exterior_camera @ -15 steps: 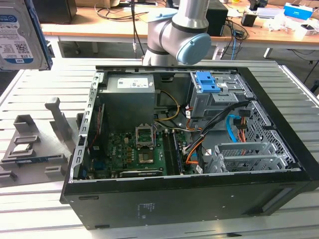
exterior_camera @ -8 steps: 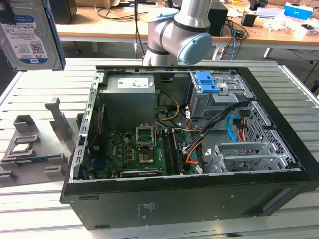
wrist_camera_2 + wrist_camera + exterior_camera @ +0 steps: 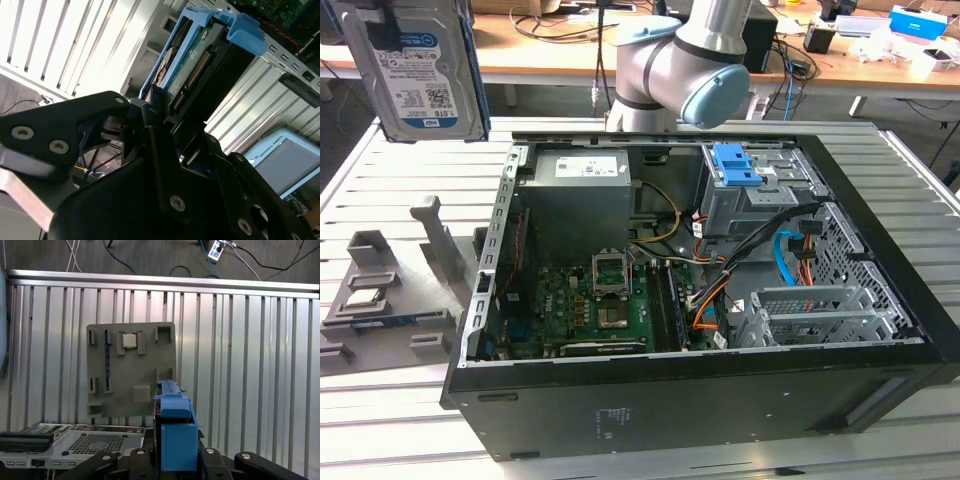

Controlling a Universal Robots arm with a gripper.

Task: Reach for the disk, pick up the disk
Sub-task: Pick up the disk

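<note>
Silver-grey metal hard drive with a blue-and-white label and blue plastic edge rail — the disk — was clamped in the black gripper, clear of the table.
In the exterior view the disk hung upright at the far end of the exterior view's left, label facing the camera, above the grey slatted metal table. In the second wrist view the black fingers were closed on the drive's edge, its connector side showing. In the first wrist view the blue rail stood up between them. Under it on the table lay a grey plastic fixture plate carrying a small square silver chip. To the exterior view's right sat an open black computer case — a green motherboard and a blue plastic latch inside. The grey-and-blue robot arm rose at its far side.
</note>
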